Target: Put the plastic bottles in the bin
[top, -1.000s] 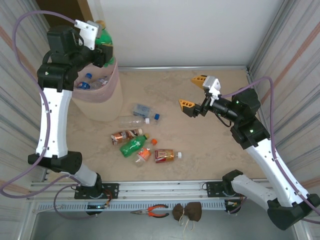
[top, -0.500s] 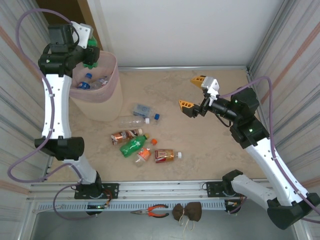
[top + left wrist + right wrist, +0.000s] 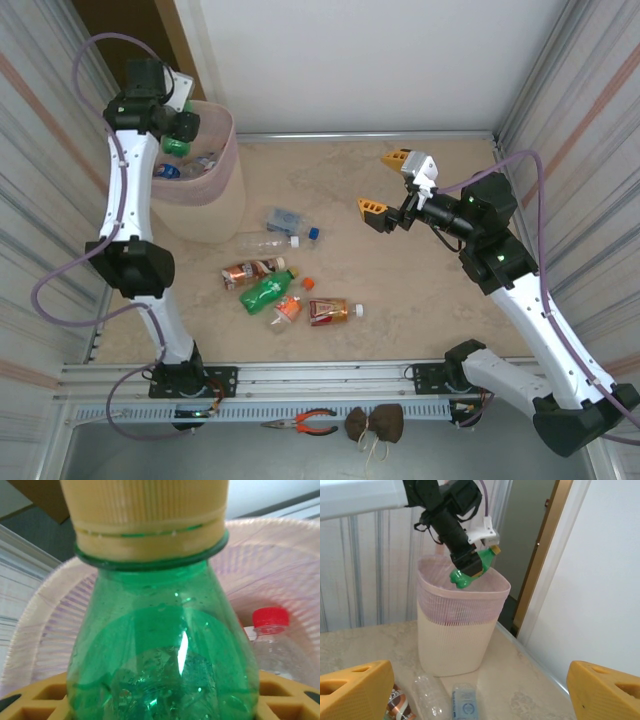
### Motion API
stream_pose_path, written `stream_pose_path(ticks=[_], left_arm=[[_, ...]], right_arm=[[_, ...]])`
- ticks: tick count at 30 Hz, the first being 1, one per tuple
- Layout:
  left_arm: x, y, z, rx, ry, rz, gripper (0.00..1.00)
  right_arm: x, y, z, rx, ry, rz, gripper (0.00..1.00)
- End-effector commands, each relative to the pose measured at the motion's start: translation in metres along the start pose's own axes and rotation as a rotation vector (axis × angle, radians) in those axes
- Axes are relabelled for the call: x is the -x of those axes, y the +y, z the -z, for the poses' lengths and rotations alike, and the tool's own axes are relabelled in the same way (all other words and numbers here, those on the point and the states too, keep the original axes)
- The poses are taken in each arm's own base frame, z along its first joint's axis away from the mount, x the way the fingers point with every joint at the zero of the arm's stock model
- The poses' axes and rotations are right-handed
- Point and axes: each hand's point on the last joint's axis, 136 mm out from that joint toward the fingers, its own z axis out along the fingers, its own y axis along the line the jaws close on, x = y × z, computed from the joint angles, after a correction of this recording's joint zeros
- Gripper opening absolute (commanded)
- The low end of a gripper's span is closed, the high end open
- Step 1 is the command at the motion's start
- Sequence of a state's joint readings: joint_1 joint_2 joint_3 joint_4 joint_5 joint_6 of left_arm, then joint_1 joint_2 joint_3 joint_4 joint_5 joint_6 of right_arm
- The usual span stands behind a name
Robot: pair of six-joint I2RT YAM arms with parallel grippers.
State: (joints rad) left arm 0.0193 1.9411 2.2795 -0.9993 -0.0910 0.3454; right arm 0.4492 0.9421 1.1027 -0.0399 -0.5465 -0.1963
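A green plastic bottle (image 3: 165,655) with a tan ribbed cap is hanging over the mouth of a tall beige ribbed bin (image 3: 205,215), which is standing at ten o'clock on the pale stone-patterned table (image 3: 420,300). The left gripper (image 3: 177,133) is pinching the bottle's body, with its yellow pads (image 3: 31,700) pressing in from either side. It is holding the bottle tilted, cap higher than base, with the base at about rim height. It seems to be holding it there so that a release drops it straight into the translucent pink liner (image 3: 290,560) rather than onto the rim.

Below it, inside the bin, a clear bottle with a red cap (image 3: 270,625) is already lying.

Moving outward, about six loose bottles (image 3: 268,292) are lying on their sides in a cluster at eight o'clock from the table's middle, near the foot of the bin. They are clear, green and amber, with blue, brown and red labels. They are probably waiting their turn.

At two o'clock, the right gripper (image 3: 385,185) is hovering above bare table, holding nothing, with its yellow fingers (image 3: 355,690) spread wide. It is facing the bin. It is likely keeping well apart from the left arm to leave it room.
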Motion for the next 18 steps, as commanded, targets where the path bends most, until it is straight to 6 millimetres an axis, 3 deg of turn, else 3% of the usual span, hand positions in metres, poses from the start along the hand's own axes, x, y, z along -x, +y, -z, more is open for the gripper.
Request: stream_pose_path(ticks=[1, 9, 14, 15, 18], left_arm=[[-0.012, 0.007, -0.012, 0.011, 0.051, -0.014, 0.55], [-0.045, -0.006, -0.047, -0.081, 0.178, 0.026, 0.55], [-0.061, -0.011, -0.055, -0.146, 0.233, 0.074, 0.55], [-0.070, -0.016, -0.067, -0.168, 0.264, 0.080, 0.55], [-0.077, -0.025, -0.076, -0.214, 0.293, 0.087, 0.55]], right_arm=[[0.014, -0.002, 0.003, -0.006, -0.025, 0.032, 0.88], [0.013, -0.003, 0.004, -0.012, -0.021, 0.028, 0.88], [0.012, -0.003, 0.004, -0.010, -0.019, 0.029, 0.88], [0.013, -0.003, 0.004, -0.011, -0.021, 0.031, 0.88], [0.013, -0.003, 0.005, -0.016, -0.021, 0.030, 0.88]])
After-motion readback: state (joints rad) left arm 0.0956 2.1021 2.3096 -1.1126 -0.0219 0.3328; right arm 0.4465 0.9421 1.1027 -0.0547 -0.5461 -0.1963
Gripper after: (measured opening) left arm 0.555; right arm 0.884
